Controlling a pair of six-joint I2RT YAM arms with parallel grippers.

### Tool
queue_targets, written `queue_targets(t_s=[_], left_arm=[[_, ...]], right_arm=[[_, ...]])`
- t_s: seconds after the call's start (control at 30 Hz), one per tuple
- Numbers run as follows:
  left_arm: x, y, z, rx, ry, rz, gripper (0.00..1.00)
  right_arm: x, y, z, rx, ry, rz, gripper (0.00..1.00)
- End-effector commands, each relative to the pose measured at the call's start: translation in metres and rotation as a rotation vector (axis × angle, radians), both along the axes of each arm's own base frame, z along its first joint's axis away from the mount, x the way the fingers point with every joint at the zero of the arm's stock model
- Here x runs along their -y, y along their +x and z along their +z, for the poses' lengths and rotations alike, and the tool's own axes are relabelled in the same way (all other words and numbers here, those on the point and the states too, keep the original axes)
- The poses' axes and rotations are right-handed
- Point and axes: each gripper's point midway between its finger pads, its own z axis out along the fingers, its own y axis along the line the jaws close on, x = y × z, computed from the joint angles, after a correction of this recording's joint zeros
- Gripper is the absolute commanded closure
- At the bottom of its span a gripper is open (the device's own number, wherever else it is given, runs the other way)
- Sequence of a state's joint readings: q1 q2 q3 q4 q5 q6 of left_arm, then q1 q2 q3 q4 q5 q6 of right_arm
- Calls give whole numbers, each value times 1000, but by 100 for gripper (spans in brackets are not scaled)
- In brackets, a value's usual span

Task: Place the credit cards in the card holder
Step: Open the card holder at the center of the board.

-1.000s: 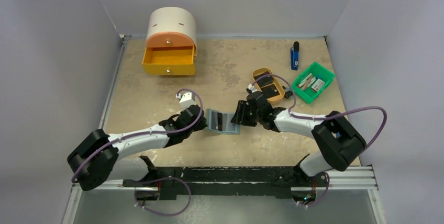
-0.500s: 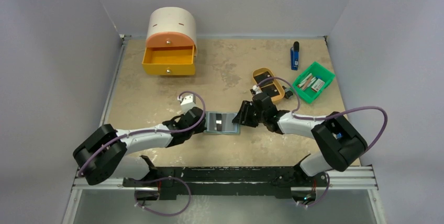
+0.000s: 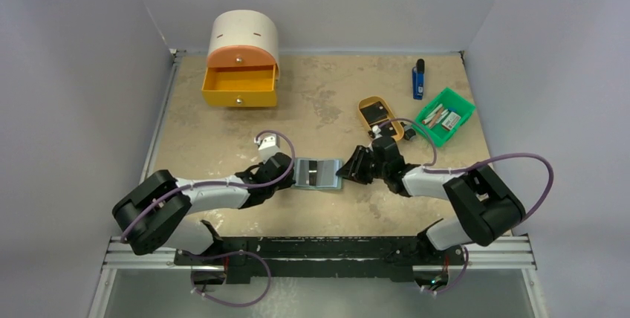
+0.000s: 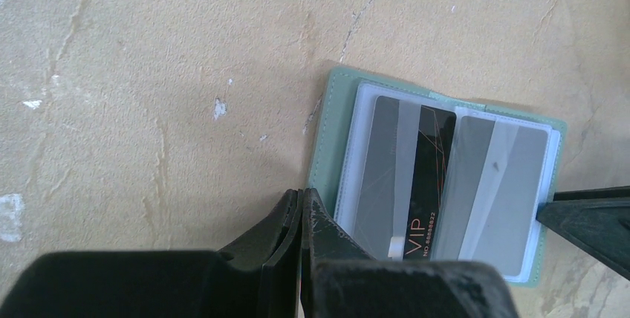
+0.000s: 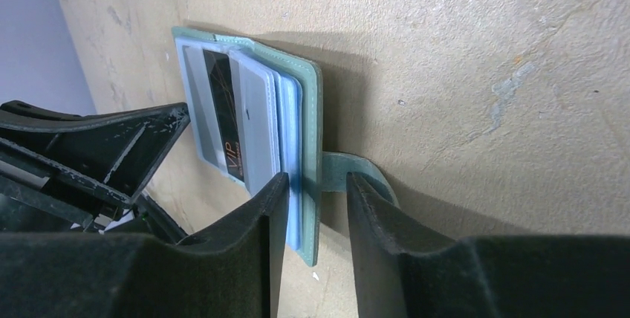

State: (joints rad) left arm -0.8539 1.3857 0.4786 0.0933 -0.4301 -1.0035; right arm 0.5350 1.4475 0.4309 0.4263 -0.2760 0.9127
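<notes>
Mid-table, card holder (image 3: 318, 173) lies open, credit card (image 4: 423, 177) pocketed. Tan tray (image 3: 380, 117) and green bin (image 3: 444, 116) sit close together behind. Left gripper (image 4: 301, 203) is pinched closed at its left edge; right gripper (image 5: 312, 192), narrowly parted, straddles the right cover.

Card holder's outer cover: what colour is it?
The card holder has a pale grey-green cover, which shows best in the left wrist view.

The left gripper (image 4: 301, 200) and right gripper (image 5: 316, 184) are moulded in black. The arms (image 3: 212, 195) are clad white, with purple cables (image 3: 520, 155).
</notes>
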Motion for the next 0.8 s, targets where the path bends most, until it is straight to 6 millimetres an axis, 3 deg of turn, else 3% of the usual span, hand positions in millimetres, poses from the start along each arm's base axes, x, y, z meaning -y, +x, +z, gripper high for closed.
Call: queue_targets(t_s=[0.0, 0.17, 0.3, 0.4, 0.47, 0.63, 0.77], left_arm=[[-1, -3, -9, -14, 7, -2, 100], [2, -3, -9, -13, -2, -7, 100], [3, -3, -8, -15, -7, -11, 100], [2, 0, 1, -5, 5, -6, 100], [-1, 3, 11, 10, 28, 4, 100], [-5, 10, 49, 73, 23, 16, 68], [-4, 15, 81, 124, -18, 29, 56]], right_arm=[[-9, -2, 2, -7, 43, 41, 65], [-14, 1, 5, 10, 57, 63, 73], [-18, 3, 15, 43, 75, 85, 88], [-15, 9, 22, 80, 42, 86, 100], [-11, 14, 28, 108, 6, 78, 100], [-4, 19, 41, 145, -50, 78, 100], [-4, 19, 52, 173, -48, 88, 100]])
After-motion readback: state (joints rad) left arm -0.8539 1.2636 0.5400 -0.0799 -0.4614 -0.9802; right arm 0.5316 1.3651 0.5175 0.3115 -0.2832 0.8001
